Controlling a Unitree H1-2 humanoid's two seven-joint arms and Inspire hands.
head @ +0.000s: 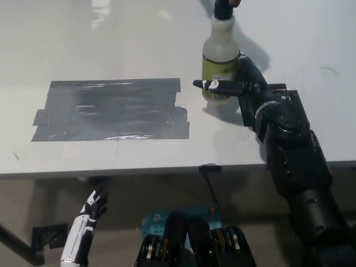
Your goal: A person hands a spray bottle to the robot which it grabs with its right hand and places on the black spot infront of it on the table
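One spray bottle (221,58) stands near the surface's (111,33) far right, the right hand's (239,83) fingers (214,85) open beside it. Black tape patch (111,110) lies mid-surface. Left hand (92,206) hangs below the near edge, fingers released.

The white table (111,33) is shiny, and light glints off its top. Under its front edge a black cable (210,186) hangs down toward the brown floor (33,200). A small dark piece (49,235) lies on that floor.
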